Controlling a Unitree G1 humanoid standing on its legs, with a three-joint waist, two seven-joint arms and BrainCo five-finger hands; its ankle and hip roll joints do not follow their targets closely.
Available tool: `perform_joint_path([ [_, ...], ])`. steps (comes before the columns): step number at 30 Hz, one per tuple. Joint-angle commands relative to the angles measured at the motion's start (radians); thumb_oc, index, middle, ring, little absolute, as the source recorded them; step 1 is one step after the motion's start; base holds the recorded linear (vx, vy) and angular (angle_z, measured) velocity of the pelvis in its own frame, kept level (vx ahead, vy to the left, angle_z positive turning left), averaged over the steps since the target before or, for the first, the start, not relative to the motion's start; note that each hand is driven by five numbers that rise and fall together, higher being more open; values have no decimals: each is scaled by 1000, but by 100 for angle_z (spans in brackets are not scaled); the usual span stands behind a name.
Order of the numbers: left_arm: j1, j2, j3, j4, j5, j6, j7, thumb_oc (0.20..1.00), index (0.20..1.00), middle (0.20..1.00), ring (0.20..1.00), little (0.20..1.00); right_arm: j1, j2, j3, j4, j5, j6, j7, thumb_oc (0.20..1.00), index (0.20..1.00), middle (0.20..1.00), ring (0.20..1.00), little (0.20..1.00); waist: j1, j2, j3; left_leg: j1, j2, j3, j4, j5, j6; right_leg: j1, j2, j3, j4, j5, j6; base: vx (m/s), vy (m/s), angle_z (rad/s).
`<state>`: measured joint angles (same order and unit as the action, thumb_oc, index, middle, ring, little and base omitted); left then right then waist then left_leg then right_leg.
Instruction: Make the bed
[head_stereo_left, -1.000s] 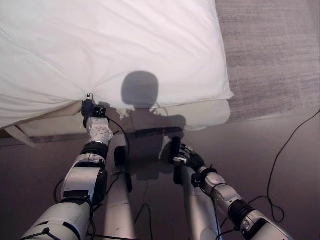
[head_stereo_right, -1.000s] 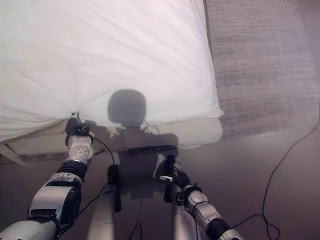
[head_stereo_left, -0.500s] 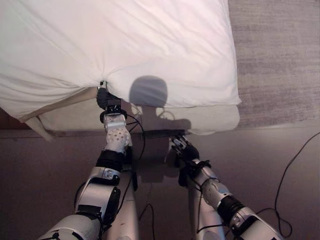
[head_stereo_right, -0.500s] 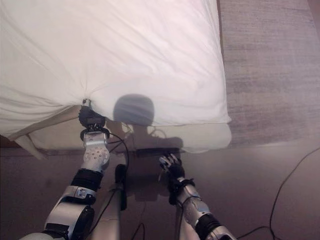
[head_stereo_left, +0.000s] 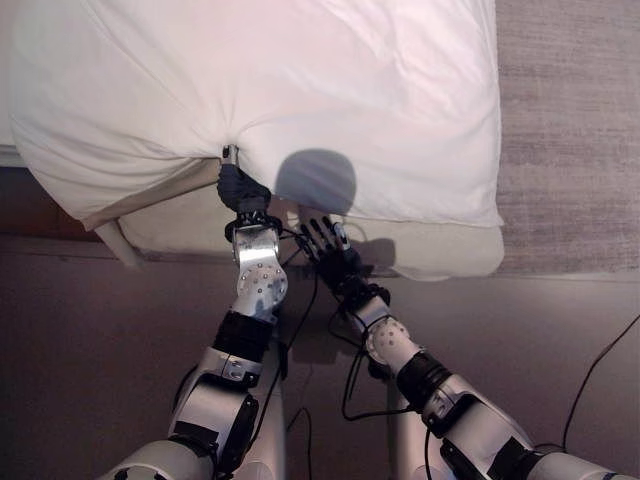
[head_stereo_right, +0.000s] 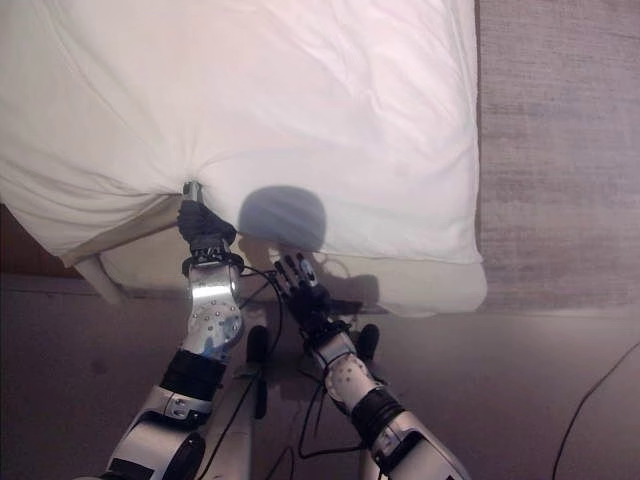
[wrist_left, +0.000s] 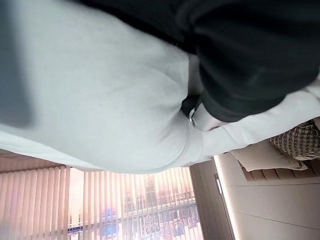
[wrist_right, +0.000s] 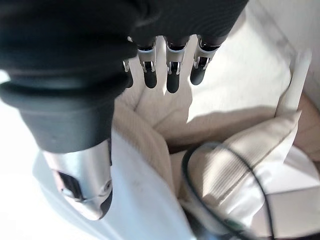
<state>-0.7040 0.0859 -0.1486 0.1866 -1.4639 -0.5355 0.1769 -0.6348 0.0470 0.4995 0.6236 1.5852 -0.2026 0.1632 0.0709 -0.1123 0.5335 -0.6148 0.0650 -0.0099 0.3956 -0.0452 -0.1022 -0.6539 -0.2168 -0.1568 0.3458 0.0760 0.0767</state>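
The bed is only partly made, by my reading. One white duvet (head_stereo_left: 300, 90) lies over the bed and covers most of its top, reaching the right side beside the grey rug (head_stereo_left: 570, 120) on the floor. Its near edge is uneven: at the near left it is gathered into a bunch of radiating creases and lifted, so one cream mattress (head_stereo_left: 180, 215) shows beneath along the near side, with a pale bed leg (head_stereo_left: 118, 243) at the near left corner. To the right, the near edge hangs lower but still leaves a strip of mattress bare.

The left hand (head_stereo_left: 240, 190) is at that bunched spot on the near edge, its fingers curled into the cloth and pinching it; the left wrist view shows white fabric pressed close against the dark cover. The right hand (head_stereo_left: 328, 248) is just right of it, in front of the mattress edge below the duvet's hem, with its fingers (wrist_right: 172, 75) straight and spread, holding nothing. The right wrist view shows them pointing toward cream fabric and a folded cream piece I cannot identify.

What is left, I judge, is to draw the near edge down and level, and smooth the creases at the near left.

Count: one duvet, one mattress, one rug, two hands.
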Motion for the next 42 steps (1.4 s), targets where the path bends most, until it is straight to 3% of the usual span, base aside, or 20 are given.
perform_joint_path([
  [1, -40, -57, -74, -282, 179, -26, -43, 200, 200, 200, 200, 200, 7, 63, -41, -107, 70, -46, -2, 1000, 1000, 1000, 1000, 1000, 14, 110, -30, -2, -100, -11, -147, 86, 75, 29, 34, -25, -22, -49, 45, 35, -6, 11],
  [3, -38, -57, -72, -296, 185, -26, -39, 200, 200, 200, 200, 200, 5, 64, -49, -114, 80, -47, 1, 1000, 1000, 1000, 1000, 1000, 18, 114, -30, 3, -102, -15, -150, 87, 75, 35, 33, -28, -25, -48, 45, 29, -8, 11],
  [12, 12, -16, -32, -362, 278, -51, 32, 200, 200, 200, 200, 200, -49, 7, -185, -263, 95, -166, -7, 1000, 1000, 1000, 1000, 1000, 39, 135, -43, -9, -112, -27, -134, 79, 78, 23, 20, -43, 4, -67, 45, 23, 10, 10],
  [18, 50, 41, 29, -377, 372, -55, 114, 200, 200, 200, 200, 200, -49, -61, -291, -334, 67, -240, -61, 1000, 1000, 1000, 1000, 1000, 42, 137, -55, -20, -114, -27, -124, 73, 87, 17, 17, -45, 3, -67, 46, 13, 12, 3],
  [24, 72, 80, 86, -389, 432, -56, 181, 200, 200, 200, 200, 200, -53, -104, -407, -328, 44, -320, -175, 1000, 1000, 1000, 1000, 1000, 46, 136, -62, -19, -114, -23, -125, 69, 88, 21, 13, -46, -4, -68, 51, 0, 0, 0],
  [31, 82, 122, 138, -383, 451, -55, 211, 200, 200, 200, 200, 200, -89, -182, -504, -199, 9, -318, -292, 1000, 1000, 1000, 1000, 1000, 51, 128, -77, -16, -110, -21, -130, 69, 86, 24, 9, -51, -6, -67, 55, 5, 1, 0],
  [37, 84, 129, 151, -371, 448, -60, 231, 200, 200, 200, 200, 200, -109, -218, -546, -142, 0, -312, -319, 1000, 1000, 1000, 1000, 1000, 47, 121, -76, -14, -107, -14, -122, 63, 86, 23, 8, -51, -1, -68, 55, 0, 0, 0],
  [38, 83, 131, 153, -367, 448, -59, 232, 200, 200, 200, 200, 200, -110, -223, -546, -141, -2, -310, -317, 840, 840, 840, 840, 840, 47, 119, -75, -14, -105, -12, -120, 62, 87, 24, 7, -51, -1, -67, 55, 0, 0, 0],
  [39, 84, 130, 151, -365, 447, -60, 231, 200, 200, 200, 200, 200, -113, -226, -542, -136, -10, -308, -319, 376, 376, 376, 376, 376, 45, 119, -76, -15, -104, -10, -118, 61, 87, 24, 7, -49, 0, -68, 55, 0, 0, 0],
  [40, 83, 128, 154, -363, 449, -61, 232, 200, 200, 200, 200, 200, -113, -226, -548, -135, -9, -310, -318, 200, 200, 200, 200, 200, 44, 119, -77, -15, -104, -9, -117, 60, 87, 24, 8, -49, -1, -68, 55, 0, 0, 0],
  [42, 81, 128, 159, -357, 448, -63, 233, 200, 200, 200, 200, 200, -113, -230, -554, -140, -8, -312, -312, 200, 200, 200, 200, 200, 42, 118, -78, -15, -103, -6, -115, 59, 87, 23, 8, -47, 0, -68, 55, 0, 0, 0],
])
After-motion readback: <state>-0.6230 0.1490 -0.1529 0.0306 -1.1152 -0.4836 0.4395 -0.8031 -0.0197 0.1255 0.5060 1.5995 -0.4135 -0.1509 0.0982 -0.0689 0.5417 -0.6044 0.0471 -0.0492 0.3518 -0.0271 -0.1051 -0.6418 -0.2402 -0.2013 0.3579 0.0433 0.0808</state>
